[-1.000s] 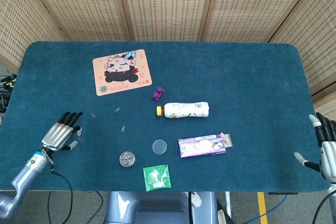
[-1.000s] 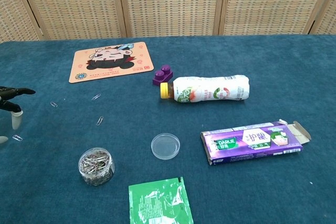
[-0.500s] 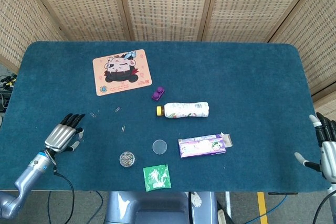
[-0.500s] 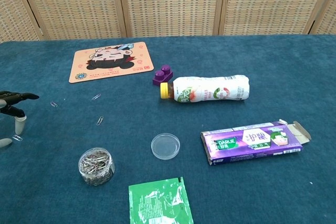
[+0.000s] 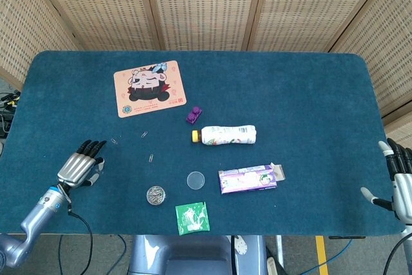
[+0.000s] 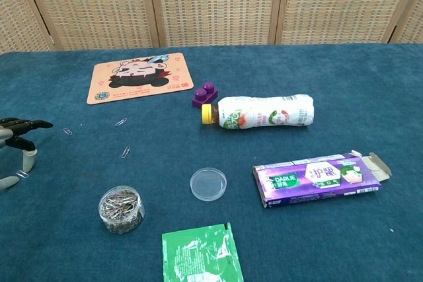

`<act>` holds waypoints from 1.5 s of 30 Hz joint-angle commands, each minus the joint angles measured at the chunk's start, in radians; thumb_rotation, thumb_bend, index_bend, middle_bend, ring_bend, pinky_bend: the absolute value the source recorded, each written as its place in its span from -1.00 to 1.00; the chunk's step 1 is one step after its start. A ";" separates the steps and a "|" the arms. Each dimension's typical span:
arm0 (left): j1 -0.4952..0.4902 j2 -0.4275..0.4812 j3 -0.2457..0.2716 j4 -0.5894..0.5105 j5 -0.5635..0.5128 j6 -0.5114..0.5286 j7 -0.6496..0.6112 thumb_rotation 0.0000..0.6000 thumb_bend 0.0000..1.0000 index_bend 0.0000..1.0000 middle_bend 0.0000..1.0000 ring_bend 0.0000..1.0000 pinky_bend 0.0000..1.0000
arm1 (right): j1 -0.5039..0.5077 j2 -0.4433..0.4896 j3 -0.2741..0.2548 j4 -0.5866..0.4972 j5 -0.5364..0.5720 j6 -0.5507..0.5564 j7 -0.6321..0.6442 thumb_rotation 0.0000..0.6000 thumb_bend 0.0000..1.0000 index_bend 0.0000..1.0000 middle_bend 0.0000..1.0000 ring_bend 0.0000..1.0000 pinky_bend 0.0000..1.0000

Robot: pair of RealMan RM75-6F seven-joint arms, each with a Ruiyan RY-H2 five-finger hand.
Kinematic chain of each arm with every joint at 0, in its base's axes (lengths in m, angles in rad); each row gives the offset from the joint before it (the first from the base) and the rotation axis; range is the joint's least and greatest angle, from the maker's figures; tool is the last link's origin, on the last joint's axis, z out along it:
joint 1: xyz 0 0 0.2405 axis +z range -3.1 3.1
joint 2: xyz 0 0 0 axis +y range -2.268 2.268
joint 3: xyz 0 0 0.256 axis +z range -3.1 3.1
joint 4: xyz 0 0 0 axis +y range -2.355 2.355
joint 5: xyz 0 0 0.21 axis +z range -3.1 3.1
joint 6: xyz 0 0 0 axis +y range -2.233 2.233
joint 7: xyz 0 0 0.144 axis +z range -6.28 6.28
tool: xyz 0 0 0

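Note:
My left hand point(image 5: 78, 169) hovers low over the blue table at the front left, fingers spread and holding nothing; in the chest view only its fingertips point(image 6: 18, 138) show at the left edge. A loose paperclip point(image 6: 22, 174) lies just beneath them. More paperclips point(image 5: 150, 158) lie to its right, near a clear jar of paperclips point(image 5: 154, 194). My right hand point(image 5: 400, 181) stands open at the table's front right edge, far from every object.
A cartoon mouse pad point(image 5: 150, 87) lies at the back left. A purple block point(image 5: 194, 115) sits beside a lying bottle with a yellow cap point(image 5: 225, 135). A round clear lid point(image 5: 196, 180), a purple carton point(image 5: 248, 179) and a green sachet point(image 5: 192, 217) lie near the front.
My left hand has slid slightly toward the front edge and a little to the right. The right hand and all objects have stayed put.

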 commanded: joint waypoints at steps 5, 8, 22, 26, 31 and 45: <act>-0.002 -0.008 0.001 0.010 -0.002 -0.007 0.004 1.00 -0.18 0.09 -1.00 -1.00 -1.00 | 0.000 0.000 0.000 0.001 0.001 -0.001 0.000 1.00 -1.00 -1.00 -1.00 -1.00 -1.00; -0.001 -0.010 0.001 0.013 -0.004 -0.010 0.006 1.00 -0.15 0.14 -1.00 -1.00 -1.00 | 0.001 0.000 0.000 0.001 0.001 -0.002 0.001 1.00 -1.00 -1.00 -1.00 -1.00 -1.00; 0.000 -0.009 0.000 0.012 -0.004 -0.004 0.004 1.00 -0.11 0.24 -1.00 -1.00 -1.00 | 0.002 -0.001 -0.001 0.001 0.001 -0.004 0.000 1.00 -1.00 -1.00 -1.00 -1.00 -1.00; 0.000 -0.006 -0.001 0.007 -0.002 0.002 0.005 1.00 -0.09 0.29 -1.00 -1.00 -1.00 | 0.002 0.000 0.000 0.001 0.001 -0.003 0.001 1.00 -1.00 -1.00 -1.00 -1.00 -1.00; 0.002 0.016 -0.006 -0.031 0.011 0.045 -0.004 1.00 -0.08 0.35 -1.00 -1.00 -1.00 | 0.001 0.002 0.000 0.000 0.001 -0.001 0.006 1.00 -1.00 -1.00 -1.00 -1.00 -1.00; -0.053 0.129 0.006 -0.471 0.183 0.170 0.175 1.00 -0.07 0.35 -1.00 -1.00 -1.00 | -0.004 0.009 0.000 -0.002 -0.004 0.006 0.023 1.00 -1.00 -1.00 -1.00 -1.00 -1.00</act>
